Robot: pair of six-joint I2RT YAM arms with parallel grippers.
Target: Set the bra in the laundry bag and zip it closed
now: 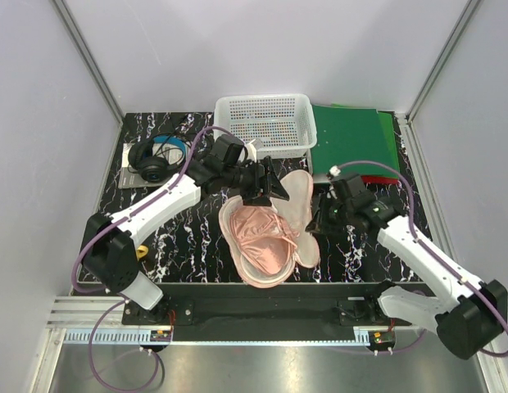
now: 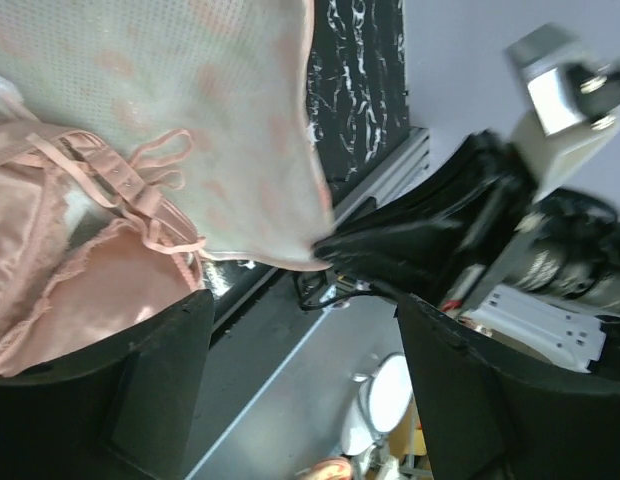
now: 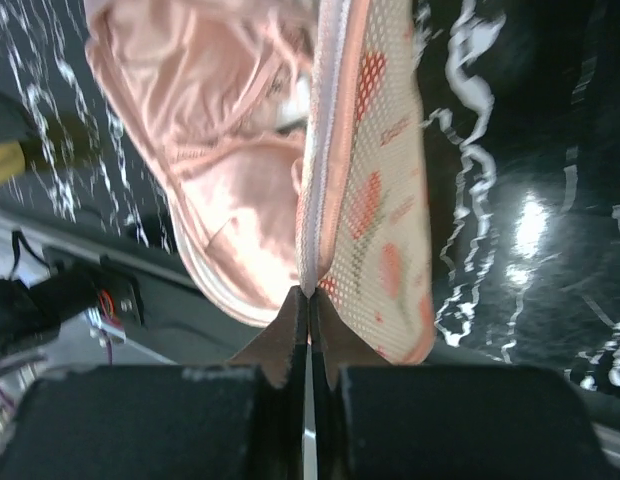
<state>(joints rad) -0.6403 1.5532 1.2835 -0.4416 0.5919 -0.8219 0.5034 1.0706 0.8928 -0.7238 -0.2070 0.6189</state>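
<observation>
**Top view.** Laundry bag open at mid-frame on black marbled table, lower half flat, upper half tilted up toward the far edge. Bra inside the lower half, salmon-pink, filling most of the cup. Left gripper at the left edge of the raised half, just above the bra. Right gripper at the right rim of the bag. White mesh basket at upper centre, headphones at upper left, green sheets at upper right.

**Left wrist view.** Left gripper spread wide, fingers at lower left and lower right, nothing between them. Mesh lining of the laundry bag across the upper centre, beyond the fingertips and apart from them. Bra at left, straps crossing the mesh, close to the left finger; contact not clear. Right gripper at mid-frame, tips meeting the lower corner of the mesh half.

**Right wrist view.** Right gripper closed, fingertips pressed together at lower centre, apparently pinching the pink zip rim of the laundry bag. Printed outer face to the right of the rim. Bra to the upper left, within the bag, apart from the tips.
</observation>
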